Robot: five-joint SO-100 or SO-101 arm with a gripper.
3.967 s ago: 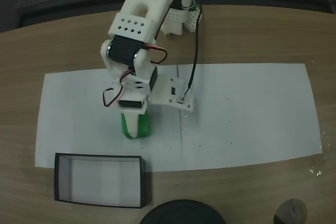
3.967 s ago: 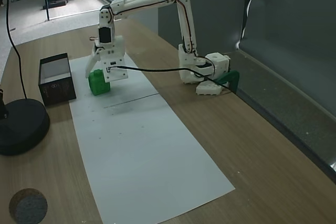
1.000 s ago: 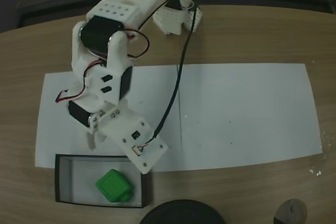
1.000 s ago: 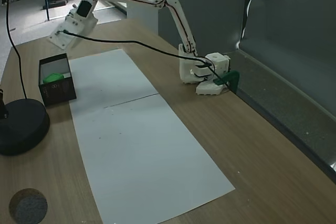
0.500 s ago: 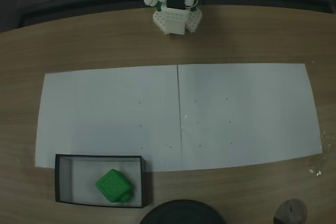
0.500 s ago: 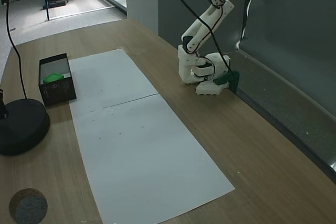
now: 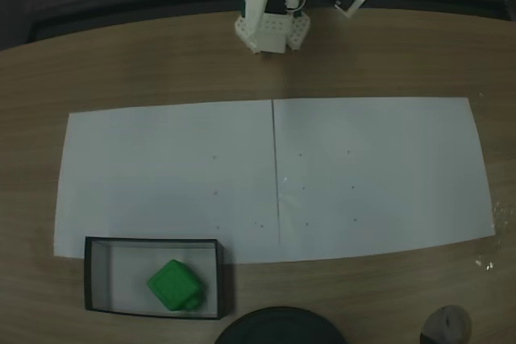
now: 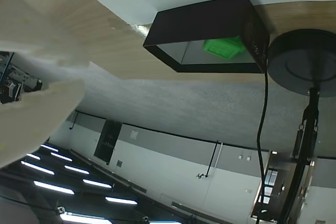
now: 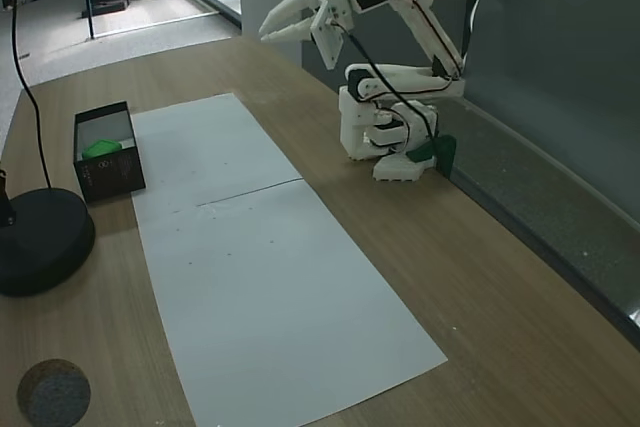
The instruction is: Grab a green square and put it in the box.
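The green square [image 7: 173,285] lies inside the box [image 7: 153,240] near the table's front left edge in a fixed view. It also shows inside the box [image 9: 108,172] as a green patch [image 9: 98,148], and in the wrist view the green square [image 8: 223,47] sits in the box [image 8: 199,24]. The arm is folded back over its base at the far side of the table. My gripper [image 9: 276,35] hangs high in the air far from the box, closed, with nothing between its blurred white fingers [image 8: 31,30].
A white paper sheet [image 7: 363,175] covers the middle of the wooden table. A round black disc [image 7: 278,328] with a cable stands beside the box. A small grey round object [image 7: 446,326] lies at the front right. A dark wall runs behind the arm's base [image 9: 375,137].
The arm has pulled away from the box and folded down over its base, the gripper now pointing out over the table. The green square stays in the box.
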